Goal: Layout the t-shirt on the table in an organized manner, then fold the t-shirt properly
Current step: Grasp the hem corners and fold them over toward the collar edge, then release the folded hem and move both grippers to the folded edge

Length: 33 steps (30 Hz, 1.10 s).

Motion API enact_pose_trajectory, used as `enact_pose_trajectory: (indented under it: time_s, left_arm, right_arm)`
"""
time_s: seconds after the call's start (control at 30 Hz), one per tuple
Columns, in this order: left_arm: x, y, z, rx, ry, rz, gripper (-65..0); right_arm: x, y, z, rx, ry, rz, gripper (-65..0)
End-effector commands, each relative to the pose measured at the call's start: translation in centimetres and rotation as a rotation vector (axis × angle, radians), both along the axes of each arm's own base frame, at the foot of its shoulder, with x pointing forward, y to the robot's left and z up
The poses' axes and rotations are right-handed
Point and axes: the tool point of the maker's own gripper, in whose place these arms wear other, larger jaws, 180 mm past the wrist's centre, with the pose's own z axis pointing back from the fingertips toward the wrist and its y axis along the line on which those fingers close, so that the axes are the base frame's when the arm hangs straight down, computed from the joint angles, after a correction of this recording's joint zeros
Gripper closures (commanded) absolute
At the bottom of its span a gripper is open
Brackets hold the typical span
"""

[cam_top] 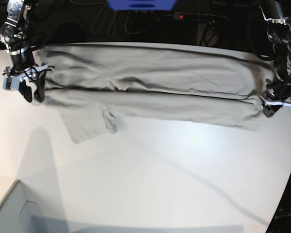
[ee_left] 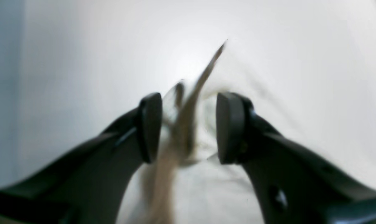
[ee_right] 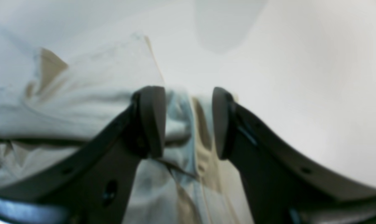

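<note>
white bench (cam_top: 150, 184) carries the t-shirt (cam_top: 150, 92) as a long folded band; left tool (ee_left: 188, 127) and right tool (ee_right: 188, 123) parted around its ends, cross-folds left.

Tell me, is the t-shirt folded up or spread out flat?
Partly folded. The t-shirt stretches in a long band across the table, doubled over along a lengthwise crease, with one sleeve sticking out.
</note>
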Motion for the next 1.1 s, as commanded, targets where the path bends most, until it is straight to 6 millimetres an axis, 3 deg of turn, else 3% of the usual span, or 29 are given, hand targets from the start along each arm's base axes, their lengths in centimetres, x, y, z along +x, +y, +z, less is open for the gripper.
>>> enact_pose_trajectory:
  time_s: [0.0, 0.07, 0.17, 0.27, 0.47, 0.63, 0.8, 1.07]
  left_arm:
    - [1.5, 1.0, 3.0, 0.036, -0.089, 0.007, -29.8]
    - [2.2, 1.2, 3.8, 0.045, -0.114, 0.011, -30.1]
    - [5.3, 0.7, 5.4, 0.047, -0.154, -0.010, -30.1]
    - [7.9, 0.6, 4.3, 0.052, -0.117, -0.014, -30.0]
    - [10.9, -0.3, -0.7, 0.027, 0.049, -0.030, -30.1]
    - [10.9, -1.1, -3.3, 0.015, 0.139, -0.049, -30.0]
    - [10.6, -1.1, -3.8, 0.009, 0.153, -0.048, -29.9]
    - [10.2, -1.3, -4.2, 0.007, 0.167, -0.051, -29.8]
  right_arm:
    - [0.6, 0.0, 1.6, 0.003, -0.061, 0.019, -25.4]
    - [0.8, 0.1, 2.1, -0.003, -0.073, 0.023, -25.4]
    - [1.2, 0.3, 2.4, -0.004, -0.083, 0.030, -25.4]
    - [2.0, 0.5, 2.8, 0.003, -0.100, 0.031, -25.4]
    - [2.5, 0.7, 1.6, 0.000, -0.014, 0.036, -25.4]
    - [2.7, 0.6, 1.5, -0.002, 0.000, 0.037, -25.3]
    - [2.9, 0.7, 1.6, -0.004, -0.004, 0.041, -25.3]
    - [5.2, 1.6, 6.9, -0.066, -0.143, 0.081, -25.3]
